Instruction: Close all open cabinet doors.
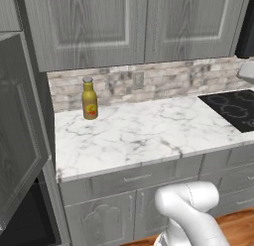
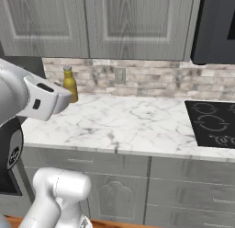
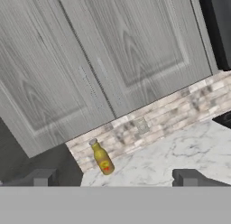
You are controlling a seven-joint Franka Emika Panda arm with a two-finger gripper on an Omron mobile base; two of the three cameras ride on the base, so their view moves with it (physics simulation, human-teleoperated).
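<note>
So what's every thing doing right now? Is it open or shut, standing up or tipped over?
Tall cabinet door: swung open at the left.
Two upper cabinet doors: shut.
Lower cabinet doors: shut.
Drawers: shut.
Yellow bottle: upright on the counter, cap on.
Cooktop: nothing on it.
Gripper: open, holding nothing.

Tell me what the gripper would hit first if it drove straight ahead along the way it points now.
Probably the closed upper cabinet doors: the hand view, looking along the gripper, centres on them above the backsplash. The yellow bottle sits lower, off that line. Nothing seems to stand between, though depth is hard to judge.
</note>
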